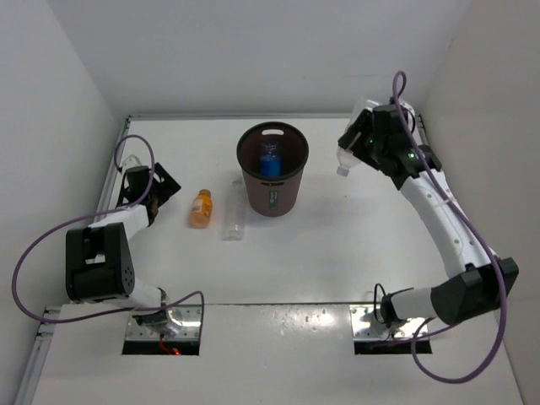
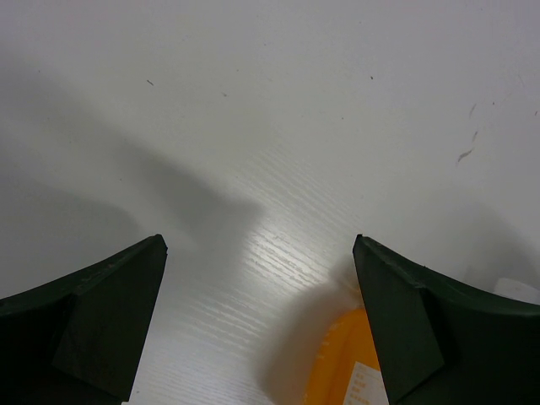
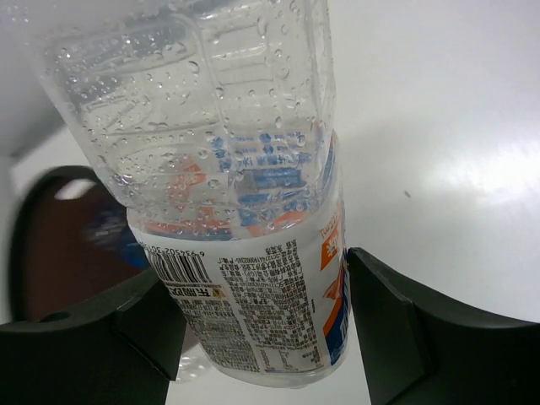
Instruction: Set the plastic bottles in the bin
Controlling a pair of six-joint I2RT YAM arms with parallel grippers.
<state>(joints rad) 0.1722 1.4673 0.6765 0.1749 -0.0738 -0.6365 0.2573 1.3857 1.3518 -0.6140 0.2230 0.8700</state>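
My right gripper (image 1: pixel 356 150) is shut on the clear labelled bottle (image 1: pixel 345 160) and holds it above the table, right of the bin (image 1: pixel 272 196). In the right wrist view the bottle (image 3: pixel 245 219) sits between both fingers (image 3: pixel 405 329), with the bin's rim (image 3: pixel 25 245) at the left. The blue-tinted bottle (image 1: pixel 270 160) lies inside the bin. The short orange bottle (image 1: pixel 200 208) and the slim clear bottle (image 1: pixel 234 221) lie on the table left of the bin. My left gripper (image 1: pixel 162 189) is open and empty, left of the orange bottle (image 2: pixel 359 363).
White walls enclose the table on the left, back and right. The back wall edge (image 1: pixel 253 116) runs just behind the bin. Purple cables loop off both arms.
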